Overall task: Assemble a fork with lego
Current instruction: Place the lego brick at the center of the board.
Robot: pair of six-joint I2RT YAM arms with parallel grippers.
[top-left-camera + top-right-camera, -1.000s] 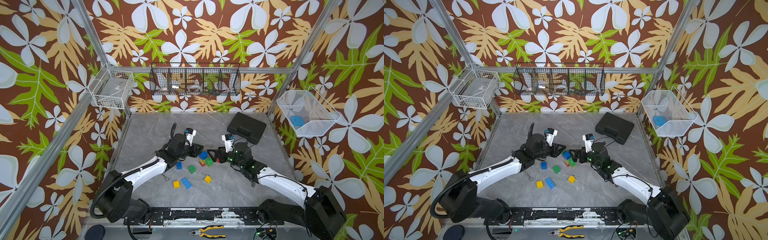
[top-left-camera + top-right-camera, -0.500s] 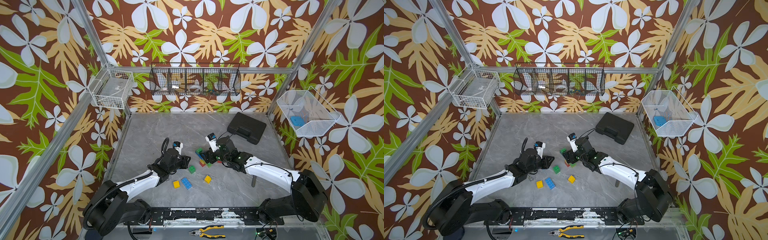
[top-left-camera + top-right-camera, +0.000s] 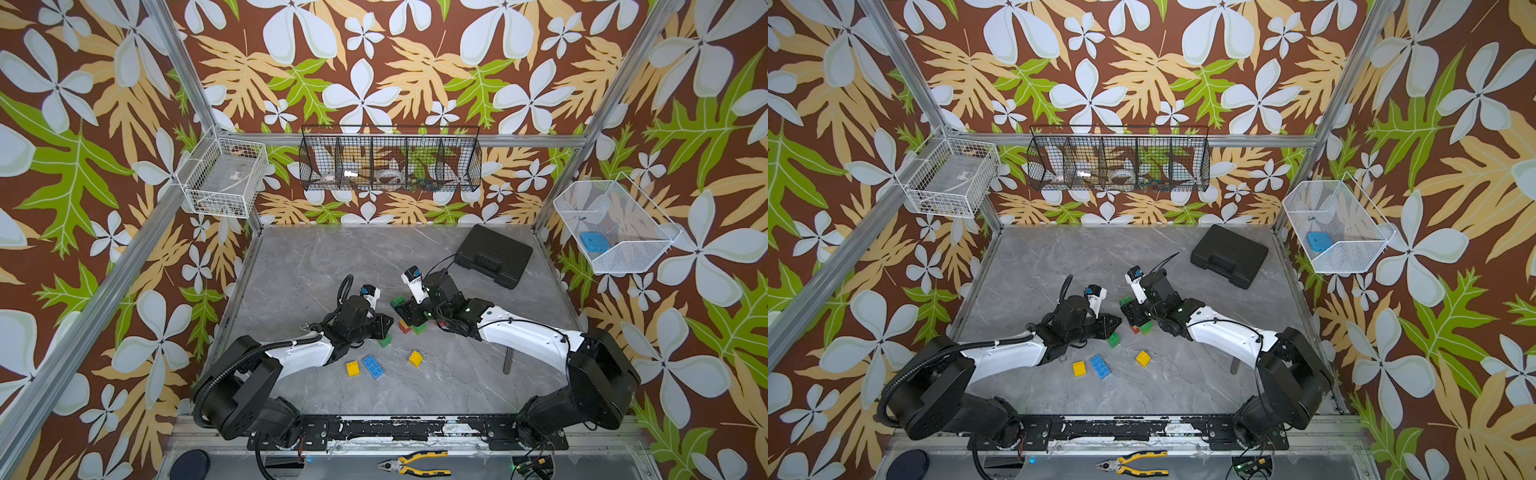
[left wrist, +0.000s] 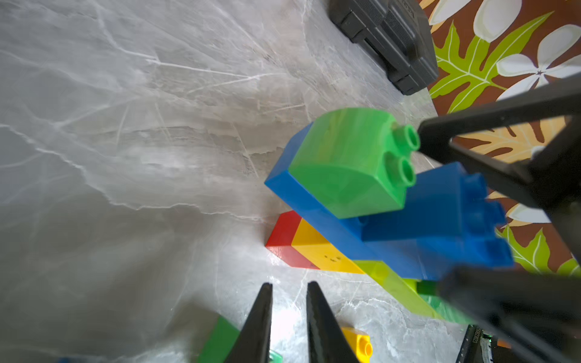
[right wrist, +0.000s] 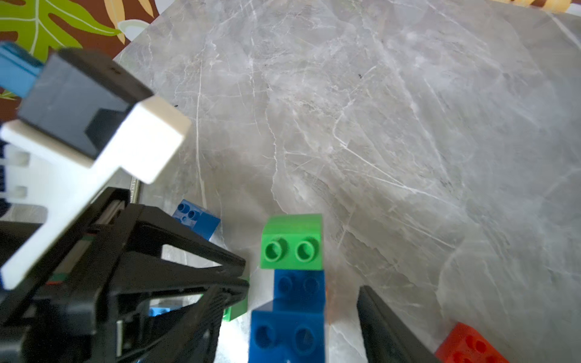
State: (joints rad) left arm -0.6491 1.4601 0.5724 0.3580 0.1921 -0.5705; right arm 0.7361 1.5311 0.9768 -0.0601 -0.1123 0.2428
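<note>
On the grey table (image 3: 311, 270), left of centre, the left gripper (image 4: 289, 284) stood slightly open and empty beside a loose green brick (image 3: 385, 340), while rightward the right gripper (image 3: 409, 319) straddled the stacked lego (image 5: 292, 295), jaws part-spread, seemingly not gripping.

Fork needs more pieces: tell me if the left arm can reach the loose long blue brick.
Probably yes: the long blue brick lies uncovered near the left gripper, which is slightly open and must open wider first.
</note>
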